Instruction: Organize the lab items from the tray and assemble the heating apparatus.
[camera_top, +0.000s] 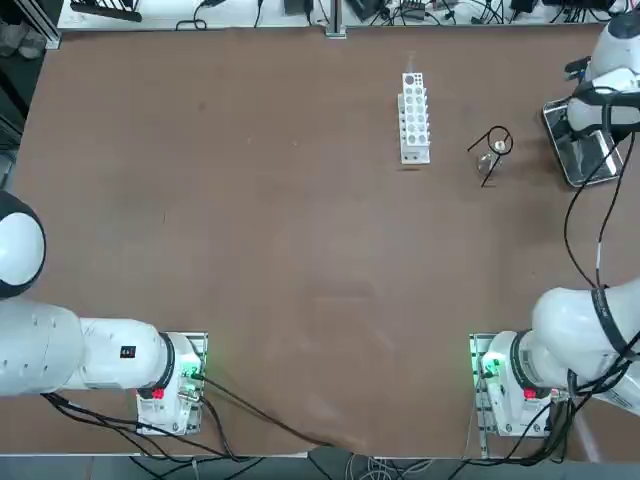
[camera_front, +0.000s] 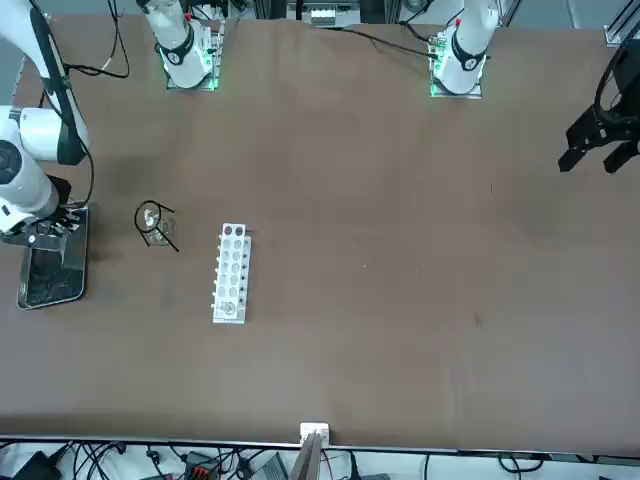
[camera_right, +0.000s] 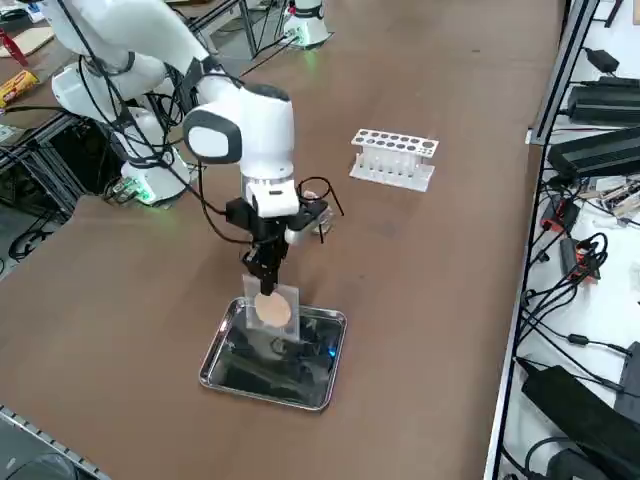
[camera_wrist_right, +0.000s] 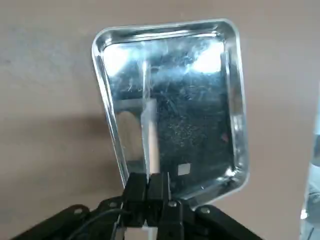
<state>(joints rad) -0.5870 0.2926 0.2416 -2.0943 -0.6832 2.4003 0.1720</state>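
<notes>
Right pincer (camera_wrist_right: 148, 186) fills the near edge of the wrist view, its 2 fingers clamped on one edge of the grey square mesh (camera_right: 271, 309) with the round tan centre. Mesh hangs upright over the shiny metal tray (camera_right: 222, 345), above its floor. Tray sits near the right edge of the brown worktop (camera_top: 250, 230). Black wire ring stand (camera_top: 496, 144) stands on the worktop between tray and white test-tube rack (camera_top: 414, 117), well apart from both. Small clear glass burner (camera_top: 488, 158) sits within the stand's legs.
</notes>
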